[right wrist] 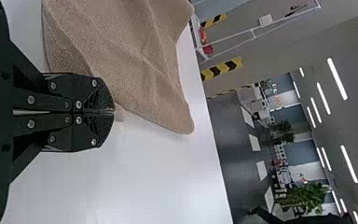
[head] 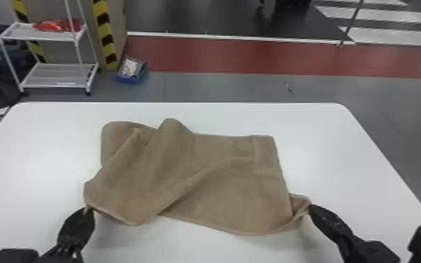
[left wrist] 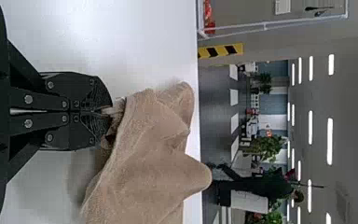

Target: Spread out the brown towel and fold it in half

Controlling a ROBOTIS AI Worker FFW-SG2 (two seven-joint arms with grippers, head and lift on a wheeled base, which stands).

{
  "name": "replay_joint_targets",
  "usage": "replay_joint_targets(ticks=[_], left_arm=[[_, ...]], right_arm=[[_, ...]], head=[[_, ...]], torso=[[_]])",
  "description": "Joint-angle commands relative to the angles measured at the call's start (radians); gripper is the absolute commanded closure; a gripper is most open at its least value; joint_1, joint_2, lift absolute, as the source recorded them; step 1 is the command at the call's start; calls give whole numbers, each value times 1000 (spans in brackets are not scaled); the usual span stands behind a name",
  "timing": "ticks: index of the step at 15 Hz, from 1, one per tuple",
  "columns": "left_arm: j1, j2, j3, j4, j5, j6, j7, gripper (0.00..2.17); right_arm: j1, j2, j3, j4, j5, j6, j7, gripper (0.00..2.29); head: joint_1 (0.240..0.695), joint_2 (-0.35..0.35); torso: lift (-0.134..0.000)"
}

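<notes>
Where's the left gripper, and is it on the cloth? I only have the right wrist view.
Observer: Yes. The left gripper is shut on the near left corner of the brown towel.
Operator: Is the towel flat across the middle?
Observer: No. In the head view a diagonal fold crosses it, from the near edge up toward the right side.
Operator: And the far left corner, gripped or free?
Observer: Free. It lies on the table, beyond the raised creases.
</notes>
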Motion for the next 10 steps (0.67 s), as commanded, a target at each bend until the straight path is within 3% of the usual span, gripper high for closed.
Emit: replay_joint_targets(ticks=[1,7,10], left_arm=[[16,1,71,-51,15,11,0,1534],[65,3,214,-186,47,91,28,1534],[73,3,232,-252,53,168,29,1534]], right_arm=[[-15,-8,-63,-24,-20,38,0,1295],[-85,-11,-249,-28,-58,164,6,1295],[-113,-13,-275,-39,-52,207,23,1295]], head=[[695,-94],[695,-91],[695,-112]], torso=[[-128],[-128],[-128]])
